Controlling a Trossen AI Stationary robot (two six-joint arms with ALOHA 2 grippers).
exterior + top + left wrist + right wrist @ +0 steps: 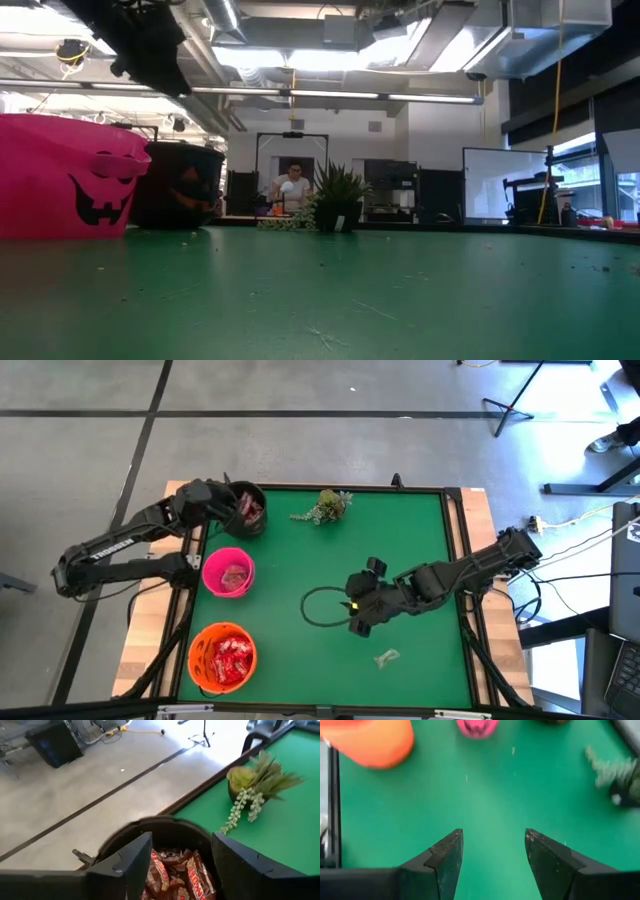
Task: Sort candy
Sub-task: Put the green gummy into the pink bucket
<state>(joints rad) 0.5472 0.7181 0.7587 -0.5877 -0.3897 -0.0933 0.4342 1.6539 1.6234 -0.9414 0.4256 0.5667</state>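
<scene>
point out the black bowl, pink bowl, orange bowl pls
black bowl [247,510]: high view, on the brown candy inside it.
pink bowl [229,574]: high view, on its inner floor.
orange bowl [199,645]: high view, on its orange rim, robot's left side.

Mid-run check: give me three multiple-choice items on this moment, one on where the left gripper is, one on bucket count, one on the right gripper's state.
1. The left gripper is over:
A. the black bucket
B. the orange bucket
C. the plant

2. Buckets on the table:
A. two
B. three
C. four

3. The right gripper is:
A. shut on candy
B. open, empty
C. inside the pink bucket

Answers: 1 A, its wrist view looks down on brown candy in that bucket. 2 B, black, pink, orange. 3 B, bare green shows between its spread fingers.
</scene>
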